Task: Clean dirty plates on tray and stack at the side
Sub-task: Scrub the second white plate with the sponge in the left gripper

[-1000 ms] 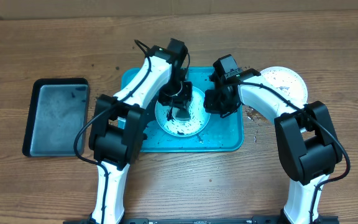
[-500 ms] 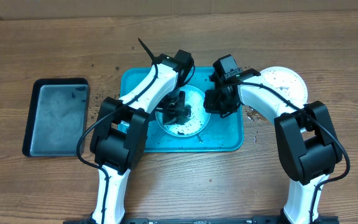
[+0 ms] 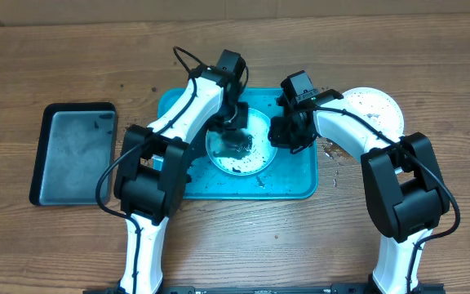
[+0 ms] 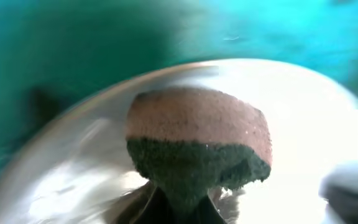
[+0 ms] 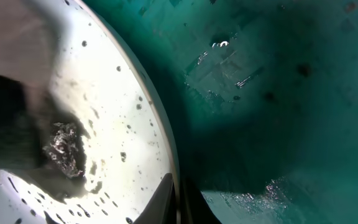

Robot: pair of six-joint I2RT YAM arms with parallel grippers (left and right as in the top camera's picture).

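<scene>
A pale aqua plate (image 3: 247, 155) with black specks and smears lies in the teal tray (image 3: 300, 184). My left gripper (image 3: 232, 129) is shut on a sponge (image 4: 197, 143), pink on top and dark green beneath, pressed on the plate (image 4: 303, 124). My right gripper (image 3: 281, 135) is shut on the plate's right rim (image 5: 166, 155), one finger on each side of it. The tray floor shows in the right wrist view (image 5: 278, 93). A white plate (image 3: 378, 110) with specks lies on the table right of the tray. The yellow-green plate is out of view.
A smaller black tray (image 3: 73, 152) lies on the table to the left. Dark crumbs (image 3: 330, 152) are scattered on the wood between the teal tray and the white plate. Both arms cross over the teal tray.
My left gripper with the sponge slid toward the plate's middle and then back toward its far edge. The right gripper and the plate have stayed put.
</scene>
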